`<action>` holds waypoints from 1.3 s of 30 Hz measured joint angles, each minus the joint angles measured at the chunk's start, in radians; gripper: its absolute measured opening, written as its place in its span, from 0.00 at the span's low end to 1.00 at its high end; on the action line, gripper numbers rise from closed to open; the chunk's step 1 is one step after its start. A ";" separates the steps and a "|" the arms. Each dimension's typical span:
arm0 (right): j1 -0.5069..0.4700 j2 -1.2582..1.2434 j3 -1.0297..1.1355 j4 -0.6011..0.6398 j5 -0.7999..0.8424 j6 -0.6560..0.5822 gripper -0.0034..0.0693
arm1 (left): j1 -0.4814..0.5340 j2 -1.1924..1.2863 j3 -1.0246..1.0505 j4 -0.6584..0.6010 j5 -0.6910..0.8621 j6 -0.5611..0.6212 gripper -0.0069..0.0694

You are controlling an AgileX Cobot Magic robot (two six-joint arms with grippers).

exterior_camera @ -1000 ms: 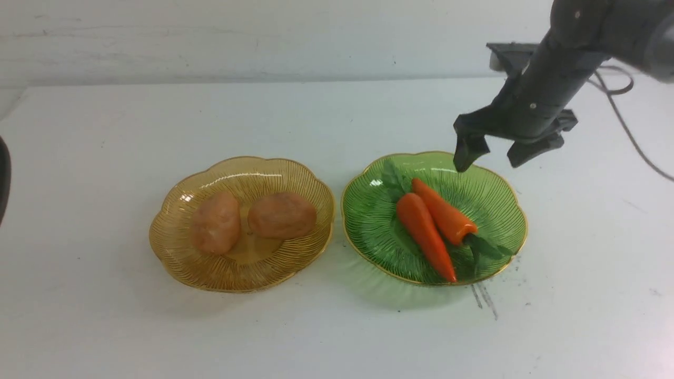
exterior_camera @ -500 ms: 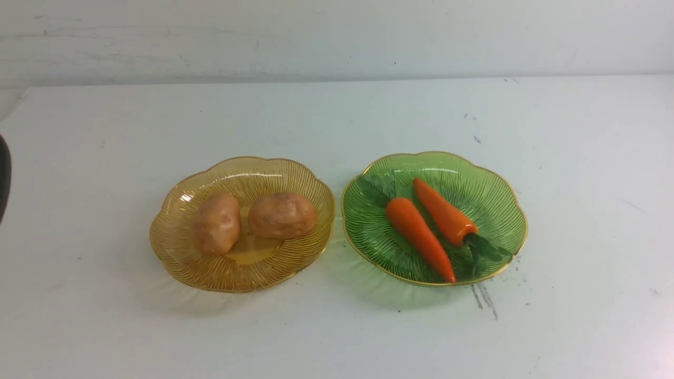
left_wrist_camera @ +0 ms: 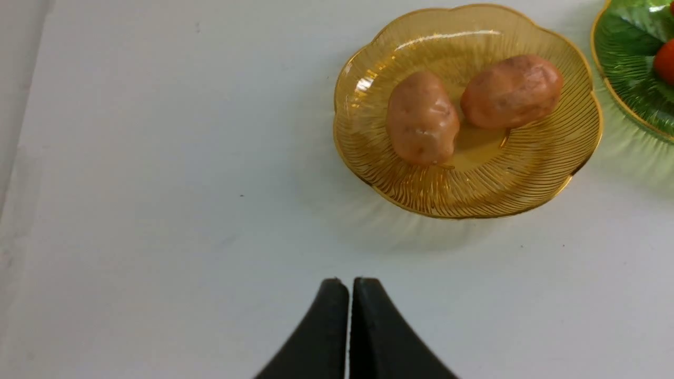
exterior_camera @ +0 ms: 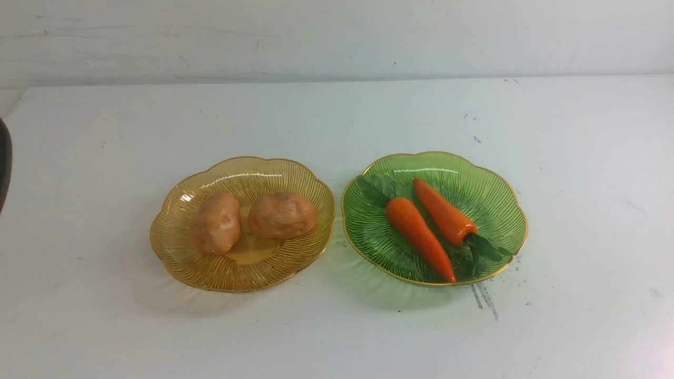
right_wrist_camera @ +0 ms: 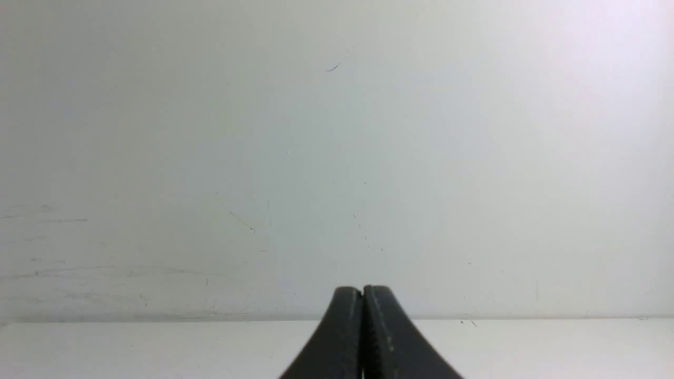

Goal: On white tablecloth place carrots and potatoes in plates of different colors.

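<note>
Two orange-brown potatoes (exterior_camera: 216, 222) (exterior_camera: 283, 215) lie side by side in the amber plate (exterior_camera: 174, 258) on the white tablecloth (exterior_camera: 337, 121). Right of it, the green plate (exterior_camera: 495, 195) holds two orange carrots (exterior_camera: 418, 237) (exterior_camera: 445, 211) with green tops. In the left wrist view my left gripper (left_wrist_camera: 350, 281) is shut and empty over bare cloth, short of the amber plate (left_wrist_camera: 568, 158) with its potatoes (left_wrist_camera: 421, 118). My right gripper (right_wrist_camera: 362, 288) is shut and empty, facing the wall. Neither gripper shows in the front view.
A grey-white wall (exterior_camera: 337, 37) rises behind the table's far edge. Dark scuff marks (exterior_camera: 484, 297) lie on the cloth just in front of the green plate. A dark piece of the left arm (exterior_camera: 3, 168) shows at the front view's left border.
The right arm, hovering open over the green plate's far rim a second ago, has left the front view and shut. One carrot shifted slightly left in the green plate.
</note>
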 joint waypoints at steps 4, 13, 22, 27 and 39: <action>0.000 0.000 0.013 -0.002 0.006 0.000 0.03 | 0.000 -0.142 0.135 -0.013 -0.112 -0.018 0.09; 0.000 0.000 0.018 -0.002 0.032 0.002 0.03 | 0.000 -0.302 0.294 -0.029 -0.276 -0.099 0.09; 0.000 0.000 0.018 -0.002 0.035 0.002 0.03 | 0.000 -0.302 0.324 -0.022 -0.304 -0.099 0.09; 0.000 0.000 0.018 -0.002 0.035 0.003 0.03 | 0.003 -0.316 0.371 -0.016 -0.414 -0.075 0.09; 0.000 0.000 0.018 -0.002 0.041 0.003 0.03 | 0.231 -0.478 0.653 -0.281 -0.668 0.292 0.09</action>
